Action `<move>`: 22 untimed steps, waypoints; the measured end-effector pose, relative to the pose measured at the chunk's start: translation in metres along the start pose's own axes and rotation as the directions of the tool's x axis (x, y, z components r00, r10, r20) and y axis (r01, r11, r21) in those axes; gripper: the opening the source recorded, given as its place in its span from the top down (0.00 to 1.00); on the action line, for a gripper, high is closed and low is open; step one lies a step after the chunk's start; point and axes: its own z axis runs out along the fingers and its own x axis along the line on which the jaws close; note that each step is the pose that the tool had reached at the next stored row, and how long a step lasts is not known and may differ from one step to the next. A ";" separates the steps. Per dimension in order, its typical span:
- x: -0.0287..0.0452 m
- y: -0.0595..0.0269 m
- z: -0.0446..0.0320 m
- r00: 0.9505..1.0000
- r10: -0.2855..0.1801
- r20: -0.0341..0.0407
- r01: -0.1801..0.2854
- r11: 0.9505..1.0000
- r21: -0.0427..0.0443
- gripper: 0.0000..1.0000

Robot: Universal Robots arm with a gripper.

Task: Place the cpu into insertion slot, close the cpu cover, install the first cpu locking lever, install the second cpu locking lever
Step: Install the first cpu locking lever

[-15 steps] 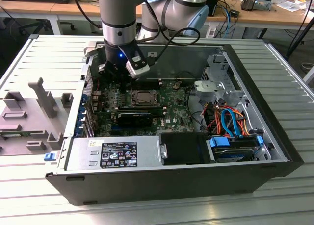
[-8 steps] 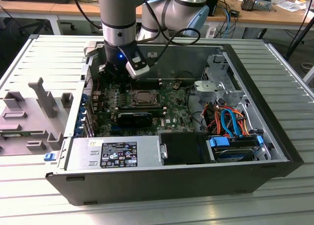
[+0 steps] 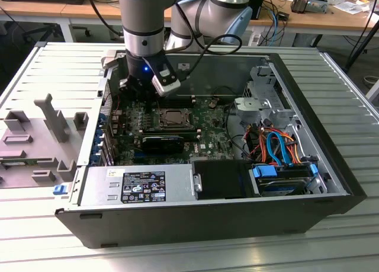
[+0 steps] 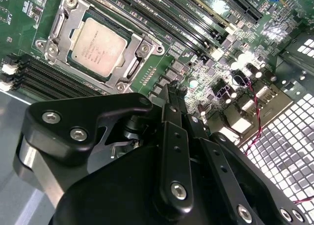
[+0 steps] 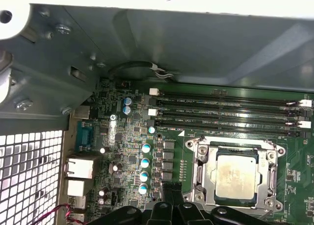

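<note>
The cpu (image 4: 98, 47) lies flat in the insertion slot (image 4: 123, 33), its dull silver top showing through the cut-out of the cpu cover (image 4: 143, 47), which lies down over it. In the first wrist view the cpu (image 5: 237, 177) sits inside the same cover frame (image 5: 200, 172). In the exterior view the cpu (image 3: 175, 115) is in the middle of the motherboard. My gripper (image 4: 172, 93) hovers above the board beside the socket, fingers together and holding nothing. In the exterior view the gripper (image 3: 137, 86) hangs at the back left of the case, left of the socket.
Long black memory slots (image 5: 230, 112) run beside the socket. A black heatsink block (image 3: 163, 143) lies in front of it. The power supply (image 3: 139, 186), drive cage (image 3: 263, 97) and coloured cables (image 3: 275, 147) fill the open case. Grey holders (image 3: 56, 115) stand on the exterior view's left.
</note>
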 end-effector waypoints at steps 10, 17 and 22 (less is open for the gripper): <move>0.0000 0.0002 0.0025 1.000 0.000 0.000 0.000 1.000 0.000 0.89; -0.0001 0.0008 0.0044 1.000 0.000 0.000 0.000 1.000 0.000 0.89; -0.0002 0.0028 0.0059 1.000 0.000 0.000 0.000 1.000 0.000 0.89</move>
